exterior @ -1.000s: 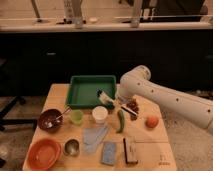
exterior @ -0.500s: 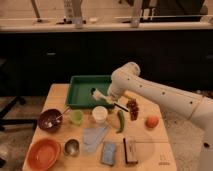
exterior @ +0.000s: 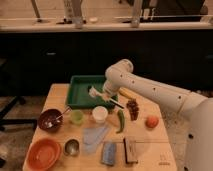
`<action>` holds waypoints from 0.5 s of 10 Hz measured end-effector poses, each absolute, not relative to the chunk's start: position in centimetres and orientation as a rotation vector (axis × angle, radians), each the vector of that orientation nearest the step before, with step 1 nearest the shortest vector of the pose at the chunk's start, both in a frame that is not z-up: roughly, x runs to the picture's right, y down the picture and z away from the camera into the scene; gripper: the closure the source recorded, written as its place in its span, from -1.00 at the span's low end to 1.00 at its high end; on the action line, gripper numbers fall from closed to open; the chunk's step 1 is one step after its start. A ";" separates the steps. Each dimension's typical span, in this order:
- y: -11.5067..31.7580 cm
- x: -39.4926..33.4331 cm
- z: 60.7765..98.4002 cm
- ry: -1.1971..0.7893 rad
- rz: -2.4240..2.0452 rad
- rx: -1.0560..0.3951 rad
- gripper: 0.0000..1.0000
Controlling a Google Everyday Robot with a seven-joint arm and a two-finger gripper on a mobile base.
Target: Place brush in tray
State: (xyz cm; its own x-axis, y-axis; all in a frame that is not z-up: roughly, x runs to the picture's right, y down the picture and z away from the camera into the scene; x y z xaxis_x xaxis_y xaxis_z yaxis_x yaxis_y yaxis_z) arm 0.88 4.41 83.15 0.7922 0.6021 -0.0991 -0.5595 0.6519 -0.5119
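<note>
Camera view: my gripper (exterior: 96, 92) hung over the right part of the tray (exterior: 76, 98), well above its floor. My fingers were closed on the brush. The brush (exterior: 113, 102) hung slanted across the tray's front right corner, its dark handle running down and right from my gripper toward the dark cluster (exterior: 132, 108) on the table (exterior: 55, 95). Its head was discernible.

In front of the tray stood a white cup (exterior: 100, 114) and a green cup (exterior: 76, 117). A green pepper (exterior: 120, 120) lay just right of the white cup. An orange bowl (exterior: 43, 153) sat at the table's near left corner.
</note>
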 end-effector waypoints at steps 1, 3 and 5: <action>4.5 0.9 83.2 -0.082 0.660 -0.554 1.00; 4.5 1.0 83.2 -0.081 0.663 -0.554 1.00; 4.5 0.9 83.2 -0.082 0.661 -0.554 1.00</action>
